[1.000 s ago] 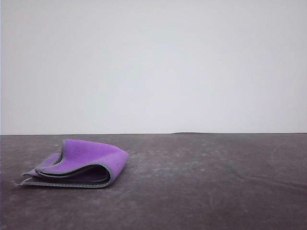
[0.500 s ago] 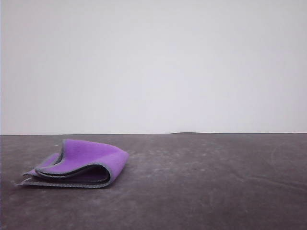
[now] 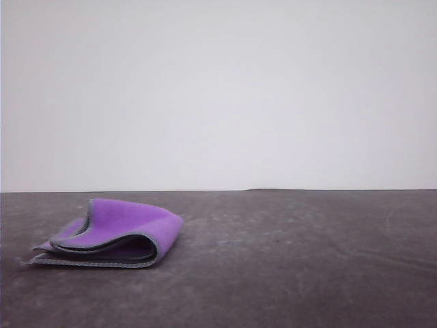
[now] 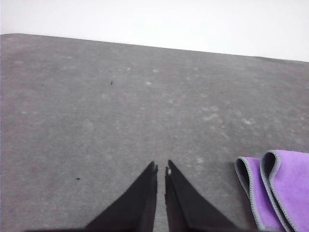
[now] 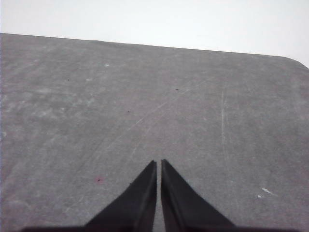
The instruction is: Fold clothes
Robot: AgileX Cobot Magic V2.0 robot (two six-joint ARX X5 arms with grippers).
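A: Where does the cloth (image 3: 113,234) lie?

B: On the left side of the table (image 3: 293,266), toward the near edge in the front view. It is folded over on itself in loose layers, bright purple on top, with a light grey stitched hem running along the curved edges. A dark gap shows between the upper layer and the lower ones at the near side, so the fold sits puffed rather than flat.

A: Is anything touching it?

B: No. In the left wrist view the cloth (image 4: 275,188) shows two hemmed purple edges lying beside each other, and the left gripper (image 4: 161,167) is off to one side of it, apart, over bare tabletop.

A: How does that gripper stand?

B: Its two black fingers (image 4: 140,198) are drawn together with only a thin slit between the tips, and nothing is held.

A: And the other arm?

B: The right gripper (image 5: 159,163) looks the same, fingers (image 5: 137,200) nearly meeting, a narrow slit between them, nothing in its grasp. It is over a bare stretch of the grey table (image 5: 96,106), which is scuffed with pale scratches and small specks.

A: What lies beyond the table?

B: A plain pale wall (image 3: 218,89).
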